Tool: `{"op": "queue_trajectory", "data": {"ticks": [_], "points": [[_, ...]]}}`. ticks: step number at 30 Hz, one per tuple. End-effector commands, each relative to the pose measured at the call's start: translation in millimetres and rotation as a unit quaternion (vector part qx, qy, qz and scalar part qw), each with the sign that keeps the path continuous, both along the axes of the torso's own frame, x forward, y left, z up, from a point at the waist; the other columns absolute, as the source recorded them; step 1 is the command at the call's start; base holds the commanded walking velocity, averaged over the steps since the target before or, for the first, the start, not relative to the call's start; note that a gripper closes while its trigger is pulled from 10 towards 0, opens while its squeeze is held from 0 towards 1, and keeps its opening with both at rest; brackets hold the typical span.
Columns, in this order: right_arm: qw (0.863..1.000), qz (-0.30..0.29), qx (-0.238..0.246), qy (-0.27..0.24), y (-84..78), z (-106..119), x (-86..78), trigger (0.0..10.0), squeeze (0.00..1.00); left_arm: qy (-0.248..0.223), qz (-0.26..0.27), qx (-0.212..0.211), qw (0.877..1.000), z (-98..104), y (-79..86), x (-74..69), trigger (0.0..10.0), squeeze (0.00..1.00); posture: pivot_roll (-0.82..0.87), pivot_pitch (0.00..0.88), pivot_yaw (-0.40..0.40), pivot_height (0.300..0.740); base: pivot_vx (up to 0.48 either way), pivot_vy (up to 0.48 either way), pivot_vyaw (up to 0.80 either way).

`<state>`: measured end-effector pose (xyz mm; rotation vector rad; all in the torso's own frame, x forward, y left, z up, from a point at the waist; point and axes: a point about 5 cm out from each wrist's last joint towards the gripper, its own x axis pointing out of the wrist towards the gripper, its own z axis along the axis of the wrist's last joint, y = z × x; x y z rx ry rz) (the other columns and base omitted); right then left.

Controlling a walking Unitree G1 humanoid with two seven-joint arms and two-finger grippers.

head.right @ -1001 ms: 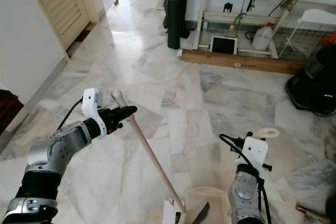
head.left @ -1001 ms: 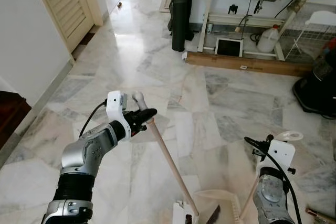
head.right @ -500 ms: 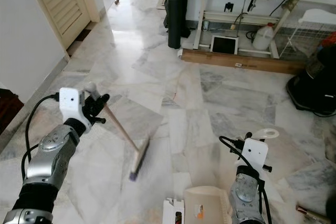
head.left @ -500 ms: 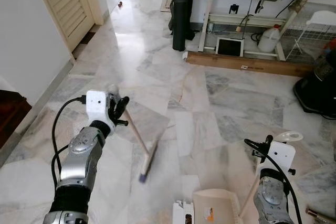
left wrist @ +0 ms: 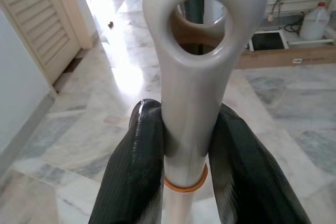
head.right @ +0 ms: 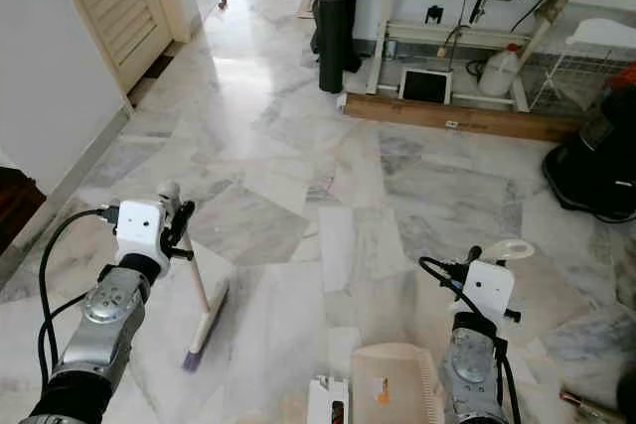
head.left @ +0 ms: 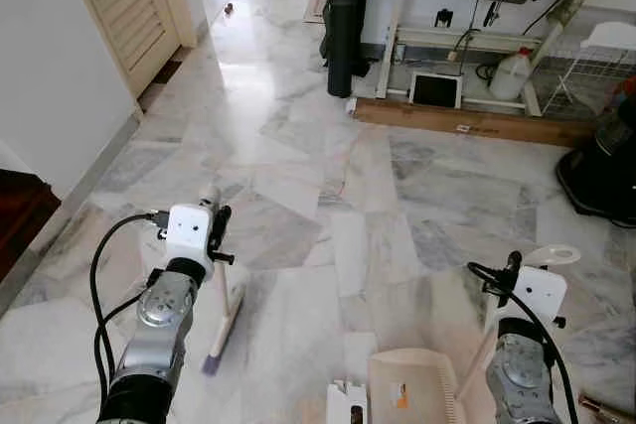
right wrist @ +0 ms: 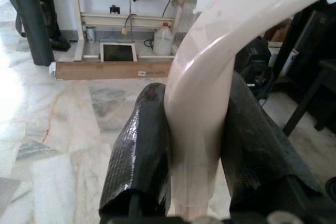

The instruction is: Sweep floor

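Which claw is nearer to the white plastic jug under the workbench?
Right. The right claw, holding the dustpan handle, is below the jug; the left claw, gripping the broom, is across the floor.

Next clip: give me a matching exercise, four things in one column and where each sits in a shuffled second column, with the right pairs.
Things:
1. broom
2. dustpan
3. white jug
4. louvred door

Places:
A. under the workbench, far right
B. held by the left claw, head on the floor
C. far left, along the wall
D. on the floor in front, handle in the right claw

Pairs: 1-B, 2-D, 3-A, 4-C
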<state>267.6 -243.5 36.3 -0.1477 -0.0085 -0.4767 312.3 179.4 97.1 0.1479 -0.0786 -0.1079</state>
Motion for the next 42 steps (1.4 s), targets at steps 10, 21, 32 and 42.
{"op": "queue_trajectory", "data": {"ticks": [10, 21, 32, 42], "points": [[1.0, 0.004, -0.005, -0.023, -3.9, 10.3, 4.9, 10.0, 0.0, -0.034, -0.005, -0.007, 0.999, 8.2, -6.2, 7.1, 10.0, 0.0, 0.15, 0.071, -0.026, 0.74, -0.233, 0.0, 0.0], [1.0, 0.007, -0.004, -0.02, -5.5, 10.6, 5.7, 10.0, 0.0, -0.039, 0.001, -0.015, 0.999, 7.7, -5.0, 8.1, 10.0, 0.0, 0.15, 0.077, -0.035, 0.74, -0.356, 0.0, 0.0], [1.0, 0.008, -0.005, -0.018, -6.4, 10.7, 5.8, 10.0, 0.0, -0.034, 0.004, -0.032, 0.999, 6.9, -3.5, 9.2, 10.0, 0.0, 0.16, 0.081, -0.039, 0.74, 0.0, 0.0, 0.0], [1.0, 0.007, -0.007, -0.017, -7.0, 11.1, 6.1, 10.0, 0.0, -0.027, -0.002, -0.049, 0.998, 5.2, -4.5, 9.7, 10.0, 0.0, 0.15, 0.084, -0.043, 0.74, 0.0, 0.0, 0.0]]}}
